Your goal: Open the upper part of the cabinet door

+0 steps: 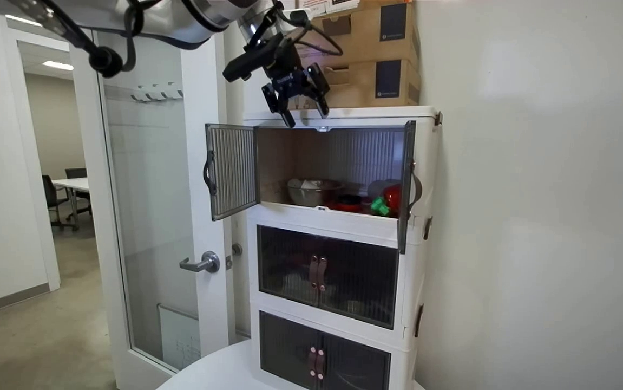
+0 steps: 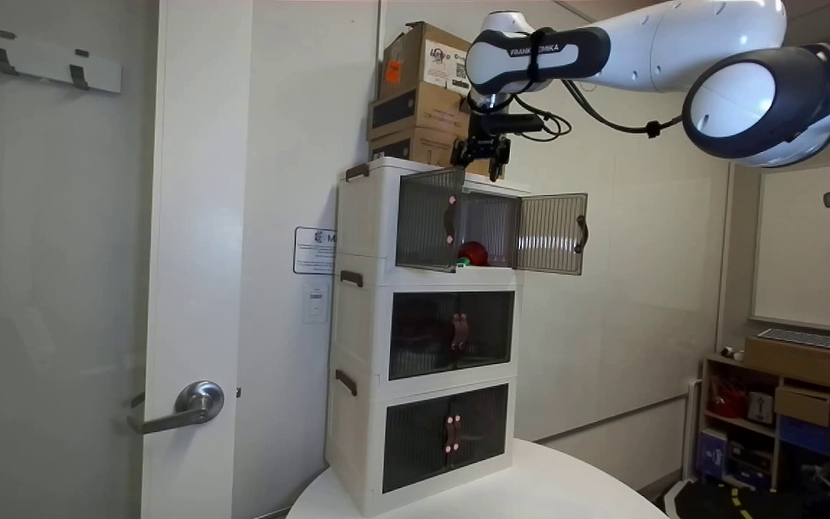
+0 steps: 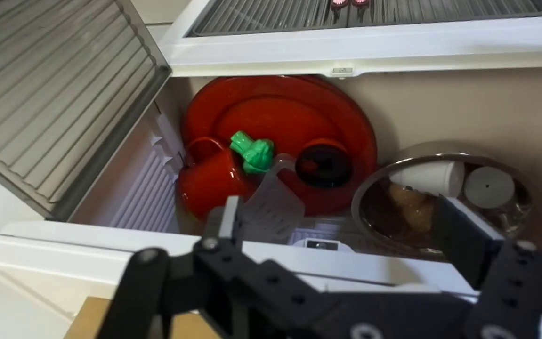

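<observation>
Finding the Robotiq gripper [image 1: 308, 120] released, with its two fingers [image 3: 219, 226] well apart and nothing held between. Pointing downward by the top front edge [image 3: 346, 263] of the white three-tier cabinet [image 2: 360, 324]; not possible to tell whether touching this edge or only near it.

Just below, at the topmost compartment [image 1: 311, 157], having both smoky leaves of the upper double door [image 2: 422, 220] swung outward: the bowl-side leaf [image 1: 234, 170] and the mug-side leaf [image 2: 550, 234]. To judge from this, already opened as asked, most likely with only a careful retreat left.

For doing this well: lift straight up first, then draw back from the cabinet, and turn sideways only afterwards. Keep the spread fingers clear of the leaves and their strap handles [image 2: 449, 218], so as not to hook and drag a leaf closed again. For more swing, press softly on the inner face near the free edge, without squeezing the thin panel.

As to pose, with the Franka Panda arm [image 2: 703, 47] stretched almost level from high up, then bent down steeply toward the gripper.

Farther out, containing a red mug [image 3: 210, 181], a red plate [image 3: 275, 113] and a round bowl [image 1: 308, 196]; below, with both lower doors [image 1: 289, 260] closed; on top, bearing cardboard boxes [image 1: 357, 40].
</observation>
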Motion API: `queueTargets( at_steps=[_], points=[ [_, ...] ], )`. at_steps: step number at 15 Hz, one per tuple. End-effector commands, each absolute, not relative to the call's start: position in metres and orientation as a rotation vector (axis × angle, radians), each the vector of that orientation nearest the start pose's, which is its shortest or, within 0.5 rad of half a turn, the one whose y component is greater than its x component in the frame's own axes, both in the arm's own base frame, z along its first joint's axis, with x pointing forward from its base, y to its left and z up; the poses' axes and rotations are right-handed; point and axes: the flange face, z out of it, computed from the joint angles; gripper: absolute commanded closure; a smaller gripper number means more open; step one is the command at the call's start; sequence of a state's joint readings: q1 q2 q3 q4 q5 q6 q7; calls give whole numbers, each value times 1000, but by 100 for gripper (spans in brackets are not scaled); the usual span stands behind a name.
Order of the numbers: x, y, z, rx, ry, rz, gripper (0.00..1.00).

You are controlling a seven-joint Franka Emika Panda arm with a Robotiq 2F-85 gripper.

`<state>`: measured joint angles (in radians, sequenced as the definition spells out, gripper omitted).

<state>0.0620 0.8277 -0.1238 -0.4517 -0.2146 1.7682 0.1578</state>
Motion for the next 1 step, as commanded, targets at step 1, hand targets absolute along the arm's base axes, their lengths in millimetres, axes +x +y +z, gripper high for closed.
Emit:
queueTargets(
  at_steps=[1],
  points=[
    [758, -9, 629, -3285, 276, -872, 0]
  ],
)
